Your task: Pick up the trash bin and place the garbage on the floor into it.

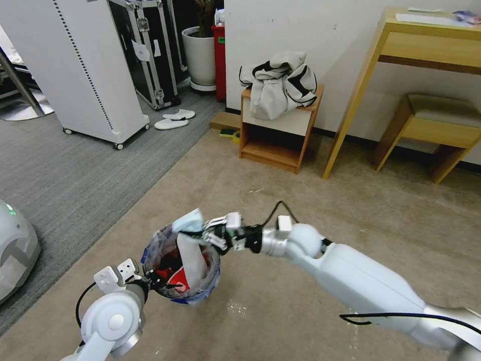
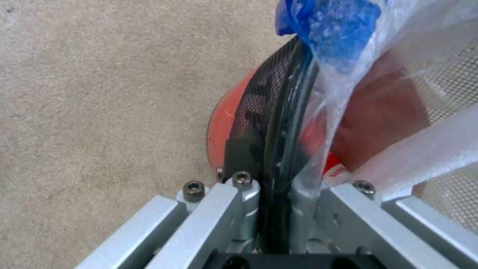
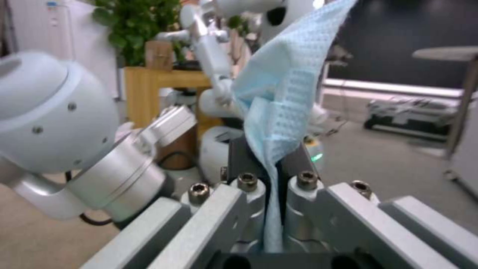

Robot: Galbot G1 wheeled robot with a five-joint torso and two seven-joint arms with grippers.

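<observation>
A beige carpeted floor [image 1: 310, 210] fills the middle and right of the head view. In the lower left of the frame, the trash bin [image 1: 181, 271], a small black mesh basket with a red bottom, lined with a bluish plastic bag, is held off the carpet by the left gripper [image 1: 146, 279]. That gripper's jaws are closed tight on the bin's rim and liner, as the left wrist view shows [image 2: 279, 149]. The bin looks light and fairly stiff, so a pinch at the rim should carry it, though the slick liner could slip.

Reaching in from the lower right, the right gripper [image 1: 213, 235] sits just above the bin's far rim, jaws closed on a light blue face mask [image 1: 189, 221]. The mask [image 3: 283, 97] is thin, soft and floppy; it is pinched near one edge while the rest stands free.
</observation>
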